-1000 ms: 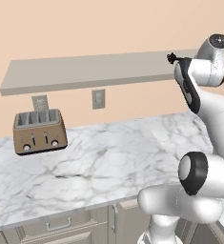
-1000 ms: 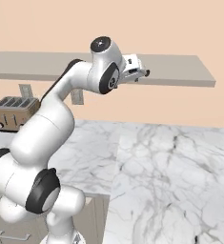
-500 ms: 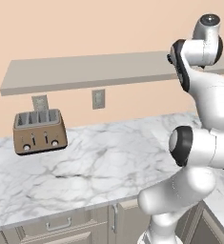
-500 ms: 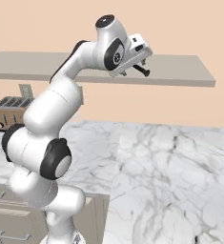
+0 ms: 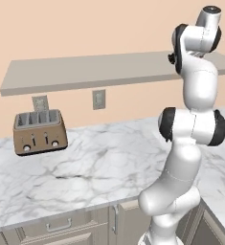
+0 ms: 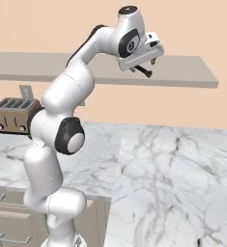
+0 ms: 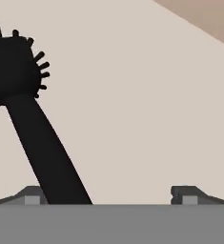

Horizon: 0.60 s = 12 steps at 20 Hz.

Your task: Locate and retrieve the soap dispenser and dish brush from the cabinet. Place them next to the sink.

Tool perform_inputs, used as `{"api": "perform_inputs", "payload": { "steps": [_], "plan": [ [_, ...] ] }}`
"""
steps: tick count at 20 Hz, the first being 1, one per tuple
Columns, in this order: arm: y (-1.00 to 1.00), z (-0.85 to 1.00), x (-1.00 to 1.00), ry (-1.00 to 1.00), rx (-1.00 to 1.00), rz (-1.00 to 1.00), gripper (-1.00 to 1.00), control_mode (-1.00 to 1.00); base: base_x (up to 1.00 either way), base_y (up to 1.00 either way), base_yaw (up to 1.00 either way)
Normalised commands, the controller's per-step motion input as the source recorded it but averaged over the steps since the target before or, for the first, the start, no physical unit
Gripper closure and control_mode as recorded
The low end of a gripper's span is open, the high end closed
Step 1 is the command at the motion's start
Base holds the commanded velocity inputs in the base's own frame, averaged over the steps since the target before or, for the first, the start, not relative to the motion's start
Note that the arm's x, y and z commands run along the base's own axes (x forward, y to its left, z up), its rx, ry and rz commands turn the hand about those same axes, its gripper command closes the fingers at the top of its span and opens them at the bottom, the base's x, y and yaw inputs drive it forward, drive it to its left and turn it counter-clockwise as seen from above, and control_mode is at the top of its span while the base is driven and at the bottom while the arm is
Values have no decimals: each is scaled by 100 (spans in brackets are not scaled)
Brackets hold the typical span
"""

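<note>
Arm has straightened up since a second ago, hand now higher over the cabinet point(image 6: 182, 72) shelf. Pincer point(image 6: 145, 67) jaws fully spread, holding nothing. Dish brush point(image 7: 25, 100) lies on the shelf board right below it, handle running by the left fingertip point(image 7: 31, 195). Toaster point(image 5: 39, 132) unmoved on the bench point(image 5: 99, 167).

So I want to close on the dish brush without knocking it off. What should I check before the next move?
1. Tool open: ok.
2. Dish brush in the hand view: ok.
3. Handle centred between the fingertips: not ok, it passes beside one tip.
4. Brush lying on the cabinet board: ok.
5. Tool low enough to grip the handle: cannot tell.
</note>
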Motion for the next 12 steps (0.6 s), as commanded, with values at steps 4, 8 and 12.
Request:
{"api": "perform_inputs", "payload": {
  "steps": [4,8,12],
  "plan": [
    [-22,-8,12,3,7,1,-100,-100,0,0,0],
    [8,-21,-21,2,0,0,-100,-100,0,0,0],
    [46,-31,-28,1,-1,0,-100,-100,0,0,0]
  ]
}}
